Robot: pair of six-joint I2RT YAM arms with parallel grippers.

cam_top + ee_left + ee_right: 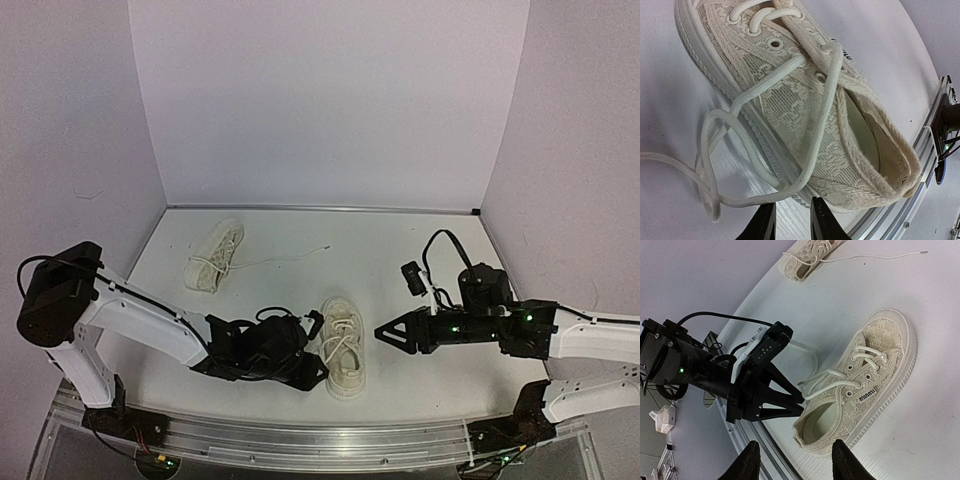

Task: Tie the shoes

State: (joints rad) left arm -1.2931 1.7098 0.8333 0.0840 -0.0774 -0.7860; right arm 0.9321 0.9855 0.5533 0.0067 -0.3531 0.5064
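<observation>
Near shoe (343,345) sits front and centre, left gripper (791,209) narrowly parted right at its loose lace (805,170) (no grip showing), right gripper (796,452) half open and empty opposite, other shoe (214,256) far-left.

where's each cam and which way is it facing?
Top external: above and behind the left arm and right arm, both shown, looking down at the table.
Left wrist: on left arm, facing the near shoe side-on; left gripper at bottom.
Right wrist: on right arm, facing left over that shoe; right gripper at bottom.
Shared: all see the near shoe; top and right wrist, the far shoe.
</observation>
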